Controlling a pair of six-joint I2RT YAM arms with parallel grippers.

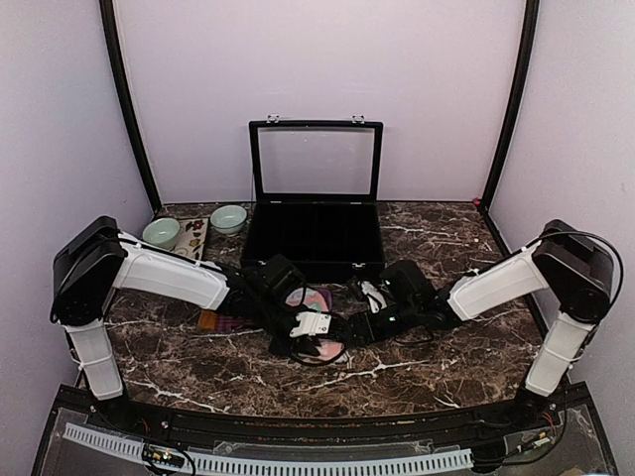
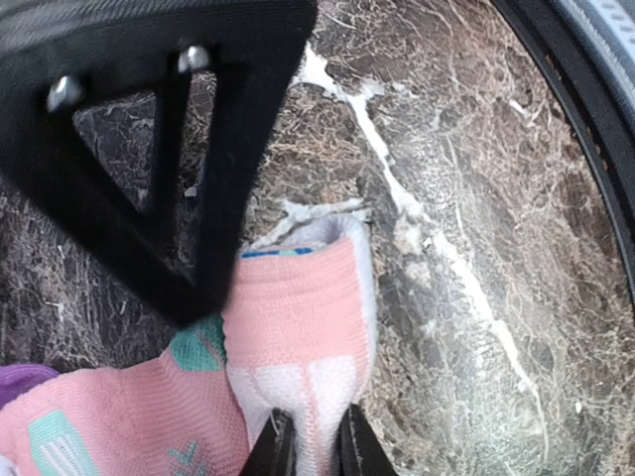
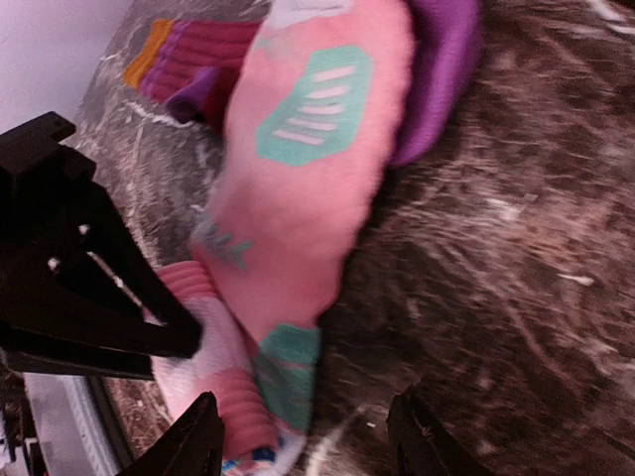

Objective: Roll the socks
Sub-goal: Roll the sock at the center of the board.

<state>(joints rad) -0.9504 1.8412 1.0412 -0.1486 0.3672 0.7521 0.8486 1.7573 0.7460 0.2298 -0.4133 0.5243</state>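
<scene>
A white toothed strip (image 1: 268, 462) lies nearest the lens, running along the near edge of the dark marble table (image 1: 446, 362). Left to right: the left arm (image 1: 169, 273) reaches inward from its base. Behind it, near the back-left corner, a mint bowl (image 1: 161, 233) stands just beside a second bowl (image 1: 228, 218). The maroon sock (image 1: 226, 322) lies flat at centre-left with its orange cuff outermost. In the right wrist view its purple toe shows from beneath the salmon-pink sock (image 3: 308, 198), which lies across it. The left gripper (image 2: 316, 451) is clamped on the folded, ribbed end of the salmon-pink sock, with white and pink fabric pinched between its fingertips (image 2: 276, 448). Just to its right, the right gripper (image 3: 313, 441) stands with its jaws apart. The folded end of the salmon-pink sock lies between them, close to the left-hand finger; whether it touches cannot be told. The right arm (image 1: 501, 283) extends inward from the right. Behind both grippers, at back centre, a black case (image 1: 313, 243) sits with its clear lid raised upright.
</scene>
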